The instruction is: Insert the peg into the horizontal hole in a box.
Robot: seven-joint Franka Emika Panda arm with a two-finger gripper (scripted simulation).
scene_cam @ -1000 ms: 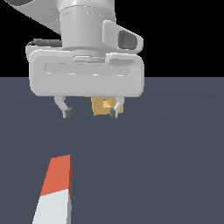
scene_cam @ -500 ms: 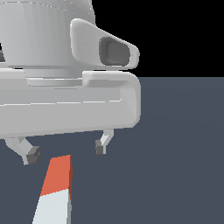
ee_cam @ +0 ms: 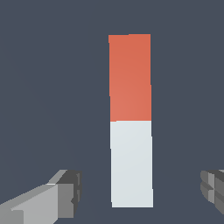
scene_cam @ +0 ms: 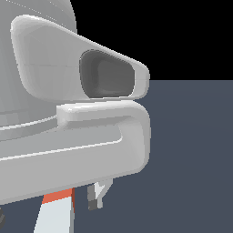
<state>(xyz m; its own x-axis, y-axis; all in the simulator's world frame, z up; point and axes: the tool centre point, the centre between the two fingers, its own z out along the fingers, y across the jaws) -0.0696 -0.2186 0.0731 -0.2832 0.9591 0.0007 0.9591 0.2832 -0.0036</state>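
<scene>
The peg (ee_cam: 130,118) lies flat on the dark floor, one half orange-red and the other white. My gripper (ee_cam: 139,192) is open, with one finger (ee_cam: 65,194) and the other finger (ee_cam: 213,186) standing wide apart on either side of the peg's white half, touching neither side. In the exterior view the grey hand fills most of the picture. Below it show one finger (scene_cam: 97,196) and a piece of the peg (scene_cam: 54,211). The box and its hole are hidden in both views.
The dark grey floor (scene_cam: 191,159) stretches to the exterior view's right under a black background. Nothing else shows around the peg in the wrist view.
The hand has come much closer to the exterior camera and down over the peg. The tan box, seen between the fingers a second ago, is now hidden. The gripper stays open.
</scene>
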